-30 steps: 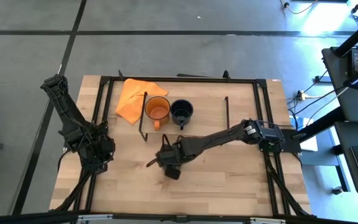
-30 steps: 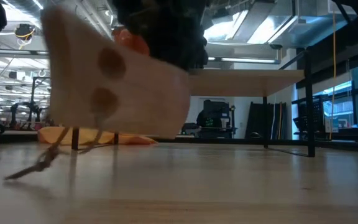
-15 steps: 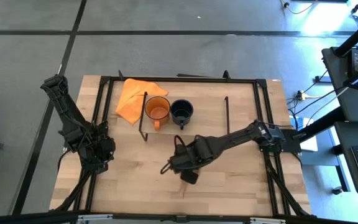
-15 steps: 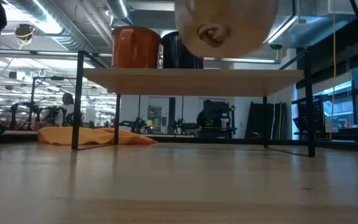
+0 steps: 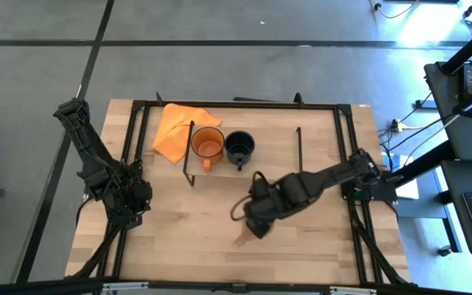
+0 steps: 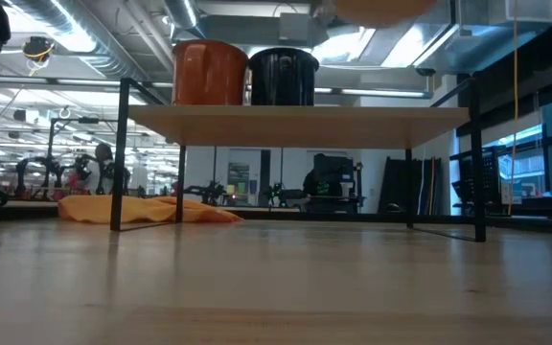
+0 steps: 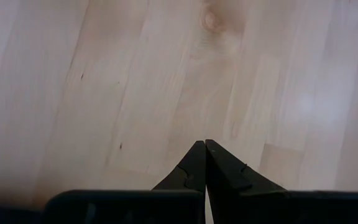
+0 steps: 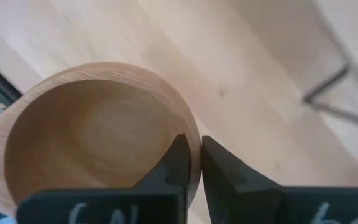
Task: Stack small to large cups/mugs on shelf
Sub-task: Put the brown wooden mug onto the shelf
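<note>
The orange mug (image 5: 207, 144) and the dark navy mug (image 5: 239, 146) stand upright, side by side, at the left end of the shelf (image 6: 295, 122). In the low view they are the orange mug (image 6: 209, 72) and the navy mug (image 6: 283, 77). My right gripper (image 8: 191, 140) is shut on the tan wooden cup (image 8: 92, 137), in front of the shelf and above table height. Only the cup's underside (image 6: 381, 8) shows at the low view's top. From above, the right gripper (image 5: 256, 220) hides most of the cup. My left gripper (image 7: 204, 146) waits shut over the table's left part. My right gripper pinches the wooden cup's wall at the rim (image 8: 189, 126), with one finger (image 8: 176, 158) inside the bowl and the other finger (image 8: 219, 168) outside. The fingers come from above, pointing down into the open mouth. The cup is lifted clear of the table, mouth up.
A flat orange cloth (image 5: 174, 127) lies on the table behind the shelf's left end. The shelf stands on thin black wire legs (image 6: 118, 158). Its right part (image 6: 391, 120) is bare. A black frame (image 5: 236, 105) runs round the tabletop.
My right gripper has risen and moved toward the table's right edge, carrying the wooden cup. The cup was low and tilted, with its handle and cord near the table. It now hangs clear, higher than the shelf top in the low view.
</note>
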Available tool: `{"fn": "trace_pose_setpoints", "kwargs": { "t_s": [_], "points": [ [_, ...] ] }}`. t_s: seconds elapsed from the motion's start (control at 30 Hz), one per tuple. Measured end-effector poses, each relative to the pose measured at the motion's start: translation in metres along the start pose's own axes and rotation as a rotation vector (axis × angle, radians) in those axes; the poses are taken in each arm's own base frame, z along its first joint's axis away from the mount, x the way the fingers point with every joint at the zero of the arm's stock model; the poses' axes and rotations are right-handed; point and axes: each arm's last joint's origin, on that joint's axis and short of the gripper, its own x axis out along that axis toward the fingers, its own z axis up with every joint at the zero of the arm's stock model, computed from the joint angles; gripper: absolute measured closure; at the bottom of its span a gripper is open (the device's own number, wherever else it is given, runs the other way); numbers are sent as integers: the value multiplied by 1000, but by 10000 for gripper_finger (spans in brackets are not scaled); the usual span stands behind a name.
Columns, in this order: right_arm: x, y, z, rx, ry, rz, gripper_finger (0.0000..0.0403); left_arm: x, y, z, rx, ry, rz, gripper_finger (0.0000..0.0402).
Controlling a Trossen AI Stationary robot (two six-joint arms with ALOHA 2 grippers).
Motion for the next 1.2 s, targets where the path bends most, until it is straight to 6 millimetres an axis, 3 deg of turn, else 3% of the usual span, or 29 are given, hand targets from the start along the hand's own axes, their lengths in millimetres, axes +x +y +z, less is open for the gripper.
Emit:
{"fn": "trace_pose_setpoints", "kwargs": {
  "t_s": [0.1,0.23,0.37,0.53,0.8,1.03,1.2],
  "points": [
    [1,-11,-16,45,21,-38,376,0,0,0,29,1,3,401],
    [6,-42,-31,159,-47,-149,376,0,1,0,65,2,8,401],
    [6,-71,-37,219,-113,-209,376,0,2,-1,84,20,21,401],
    [-11,-95,-36,184,-172,-192,376,0,3,-2,86,47,19,401],
    [-40,-134,-10,43,-258,-188,376,0,3,-2,85,47,18,401],
    [-41,-166,25,-166,-198,-253,376,0,2,-2,48,48,14,401],
    [-41,-186,53,-324,-158,-171,376,0,2,-2,8,39,14,401]
  ]
}}
